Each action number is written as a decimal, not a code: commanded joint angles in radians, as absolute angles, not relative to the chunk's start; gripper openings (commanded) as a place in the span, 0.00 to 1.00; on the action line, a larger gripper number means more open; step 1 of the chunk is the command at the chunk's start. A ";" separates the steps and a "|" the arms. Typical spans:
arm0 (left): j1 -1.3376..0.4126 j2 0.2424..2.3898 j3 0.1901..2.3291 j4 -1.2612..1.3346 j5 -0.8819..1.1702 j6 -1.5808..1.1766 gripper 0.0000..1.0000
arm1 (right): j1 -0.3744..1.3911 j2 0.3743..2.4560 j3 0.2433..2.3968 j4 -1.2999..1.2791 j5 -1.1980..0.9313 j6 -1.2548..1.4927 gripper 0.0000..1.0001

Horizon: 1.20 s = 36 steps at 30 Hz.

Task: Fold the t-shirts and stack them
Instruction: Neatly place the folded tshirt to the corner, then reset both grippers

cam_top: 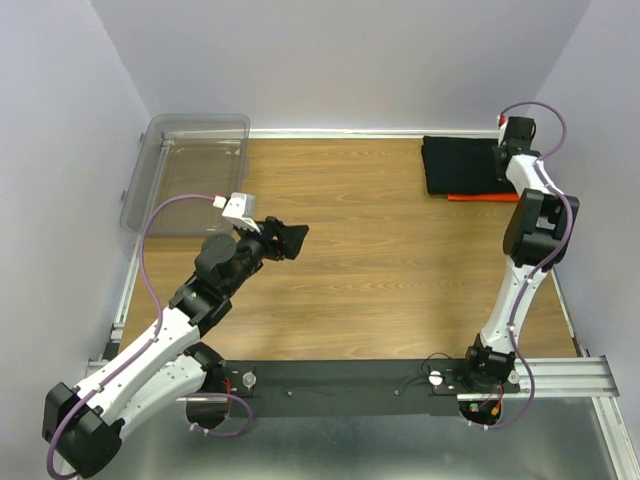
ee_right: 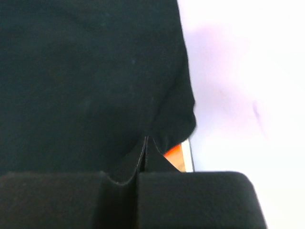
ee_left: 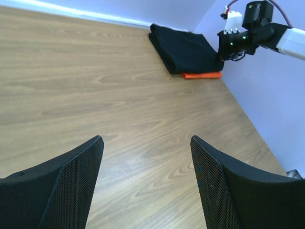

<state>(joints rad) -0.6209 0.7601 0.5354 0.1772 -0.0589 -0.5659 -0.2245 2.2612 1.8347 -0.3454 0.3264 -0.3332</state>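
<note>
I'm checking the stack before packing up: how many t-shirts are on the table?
2. The black t-shirt lies folded at the far right corner of the table, on top of the orange t-shirt, of which only an edge shows. More could be hidden beneath.

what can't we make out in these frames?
orange t-shirt: top and left wrist views, only an edge strip shows; the black t-shirt covers the rest.
right gripper: right wrist view, shut fingers against blurred black cloth; pinching it or not, cannot tell.
both shirts' right edge: top view, hidden by the right arm.
</note>
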 commanded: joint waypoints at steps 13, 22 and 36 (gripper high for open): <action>-0.494 0.836 0.653 0.147 -0.104 -0.397 0.93 | -0.204 1.462 1.234 -0.537 -0.571 -0.603 0.55; -0.272 0.873 0.814 -0.022 0.111 -0.316 0.94 | -0.224 1.070 1.019 -0.327 -0.166 -0.050 1.00; -0.272 0.635 0.736 -0.067 -0.130 -0.112 0.98 | -0.224 0.985 0.917 -0.276 0.080 0.152 1.00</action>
